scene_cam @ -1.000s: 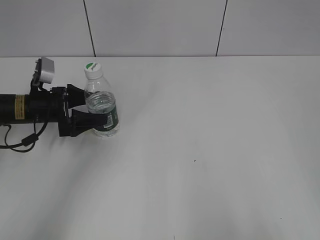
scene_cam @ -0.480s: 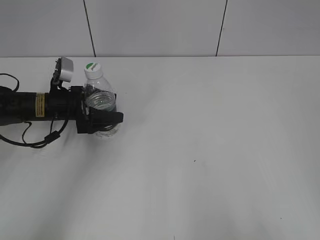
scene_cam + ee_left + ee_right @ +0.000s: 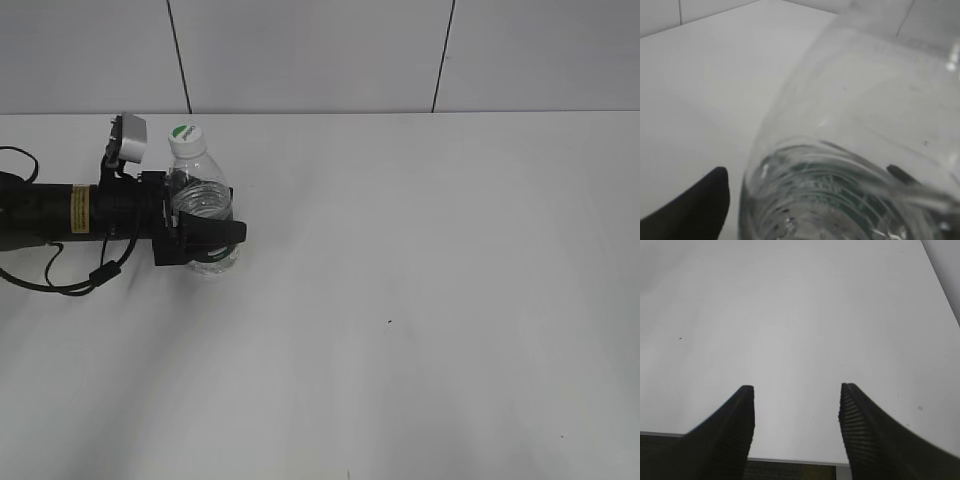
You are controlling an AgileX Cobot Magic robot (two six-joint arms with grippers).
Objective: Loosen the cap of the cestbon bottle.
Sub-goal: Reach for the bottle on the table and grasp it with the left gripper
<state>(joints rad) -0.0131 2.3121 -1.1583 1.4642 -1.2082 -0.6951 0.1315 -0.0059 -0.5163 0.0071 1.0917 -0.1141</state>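
Count: one cestbon bottle (image 3: 202,215), clear plastic, upright on the white table (image 3: 420,300). One white cap (image 3: 185,138) on its neck. Two grippers: left gripper (image 3: 212,232) at the bottle, right gripper (image 3: 796,395) over bare tabletop.

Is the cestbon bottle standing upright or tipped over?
Upright: the cestbon bottle stands on the table with its cap on top.

Cestbon bottle (image 3: 850,150) blurred, cropped in wrist view (label (image 3: 215,255) mostly behind left gripper (image 3: 205,235)).
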